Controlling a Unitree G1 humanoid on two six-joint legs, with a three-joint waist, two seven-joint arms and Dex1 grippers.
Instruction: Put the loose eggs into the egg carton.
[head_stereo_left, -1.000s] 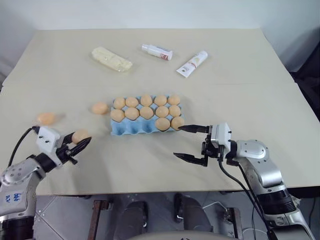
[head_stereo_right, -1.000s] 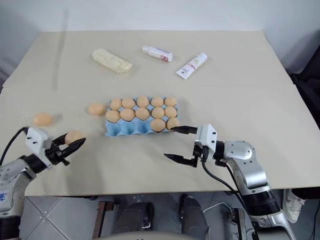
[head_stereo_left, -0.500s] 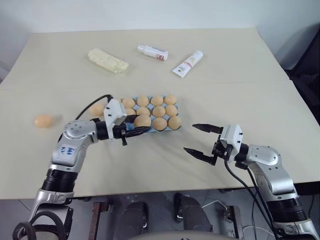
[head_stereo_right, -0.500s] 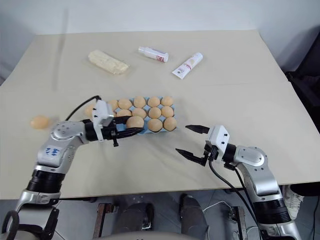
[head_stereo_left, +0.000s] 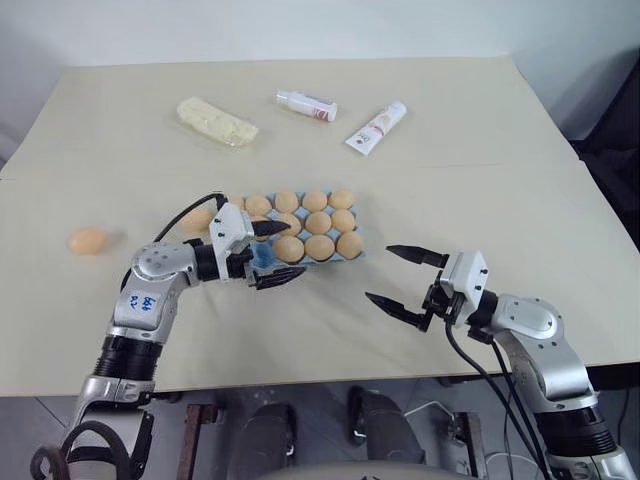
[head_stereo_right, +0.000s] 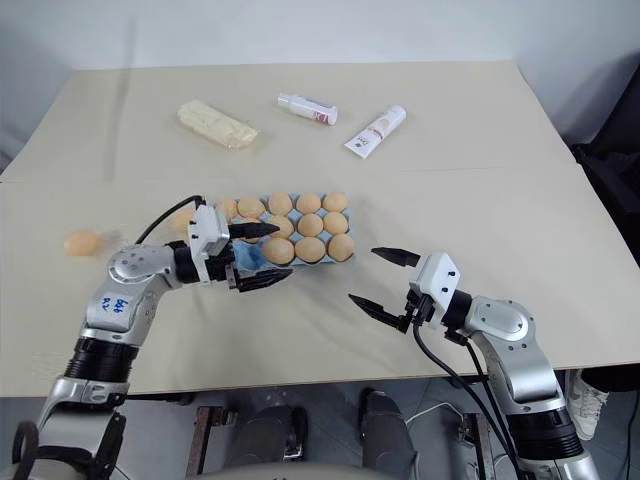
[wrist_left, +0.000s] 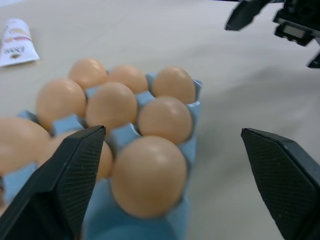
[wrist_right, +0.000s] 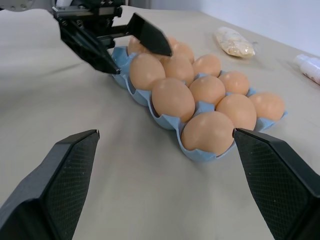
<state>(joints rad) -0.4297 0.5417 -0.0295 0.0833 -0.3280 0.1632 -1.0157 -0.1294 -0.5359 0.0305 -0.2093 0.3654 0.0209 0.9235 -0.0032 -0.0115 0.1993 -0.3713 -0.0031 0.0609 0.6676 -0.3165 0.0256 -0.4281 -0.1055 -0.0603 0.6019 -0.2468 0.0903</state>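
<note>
The left gripper stands with its jaws wide apart and empty, at the near left end of the light blue egg carton; one egg sits in the front cup just between and ahead of the jaws. The right gripper is also wide open and empty, near the right end of the carton but apart from it. Two loose eggs remain on the table: one well away to the left, another just behind the left arm. In my judgement the eggs are light, smooth and fragile, so each should be taken gently across its short middle, with little force.
</note>
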